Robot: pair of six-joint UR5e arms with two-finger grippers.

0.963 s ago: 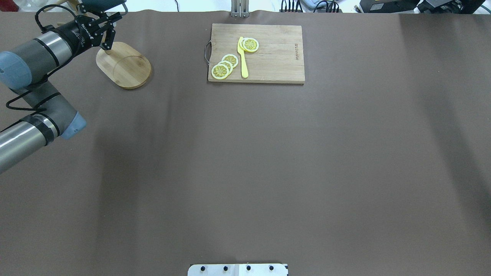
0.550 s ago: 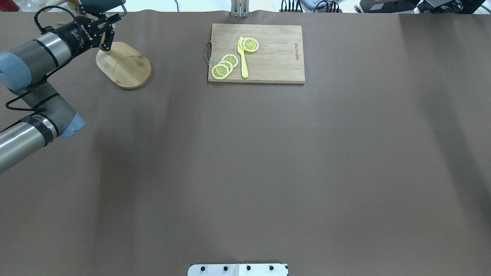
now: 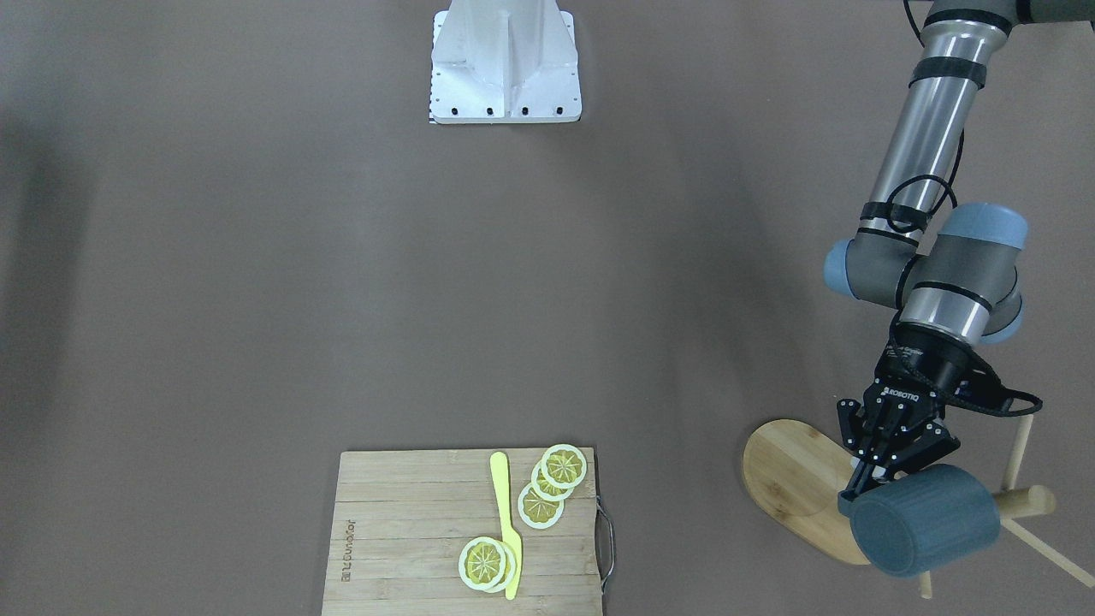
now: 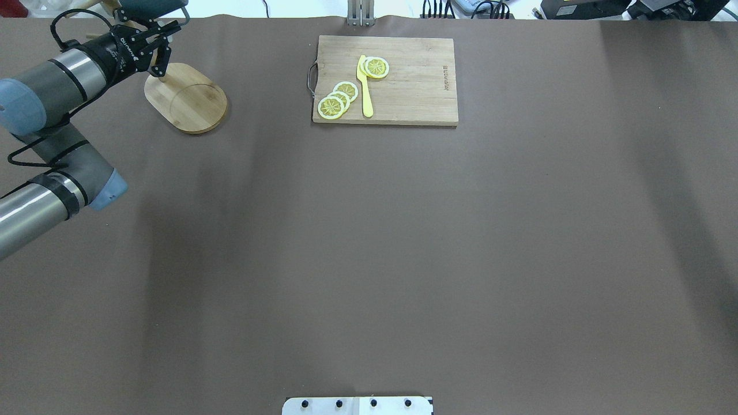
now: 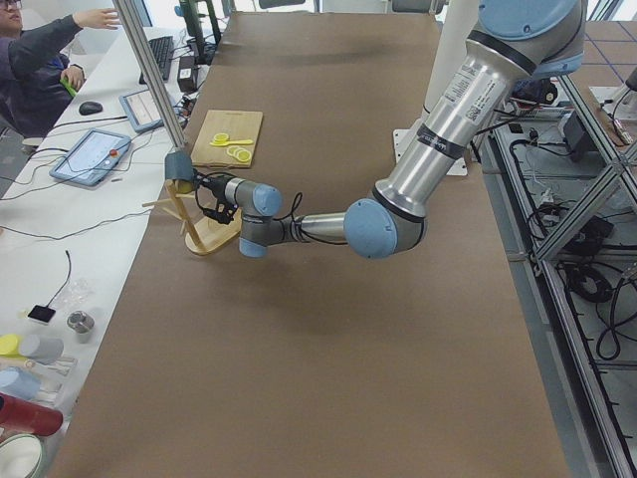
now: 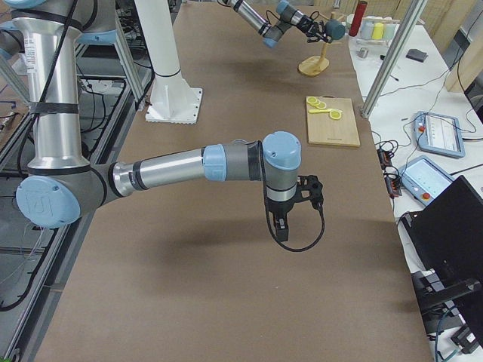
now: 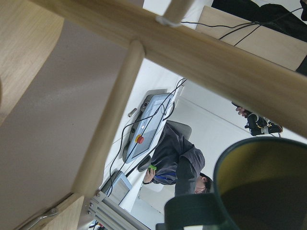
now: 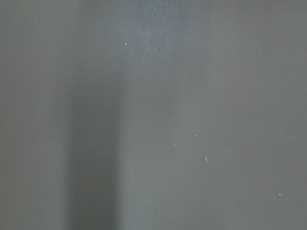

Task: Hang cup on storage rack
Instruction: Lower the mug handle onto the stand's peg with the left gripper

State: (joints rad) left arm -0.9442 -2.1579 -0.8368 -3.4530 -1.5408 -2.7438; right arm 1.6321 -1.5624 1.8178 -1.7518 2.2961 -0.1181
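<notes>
The dark teal cup (image 3: 928,518) lies on its side up against the bamboo storage rack's post (image 3: 1022,505), above the oval base (image 4: 187,98). The overhead view shows only its edge (image 4: 151,7) at the top. My left gripper (image 4: 170,47) is nearly shut, with the cup (image 5: 179,167) held between its fingers. In the left wrist view the cup's yellowish inside (image 7: 268,191) and handle (image 7: 196,211) are close, under the rack's post (image 7: 206,57). My right gripper (image 6: 281,230) hangs over bare table; it is open.
A rectangular cutting board (image 4: 415,80) with lemon slices (image 4: 337,101) and a yellow knife (image 4: 365,86) lies at the table's far middle. A person (image 5: 40,60) sits beyond the far edge. Bottles (image 6: 373,30) stand on a side bench near the rack.
My left arm has barely moved in the overhead view. The gripper stays nearly shut on the cup. The cup stays at the top of the rack.
</notes>
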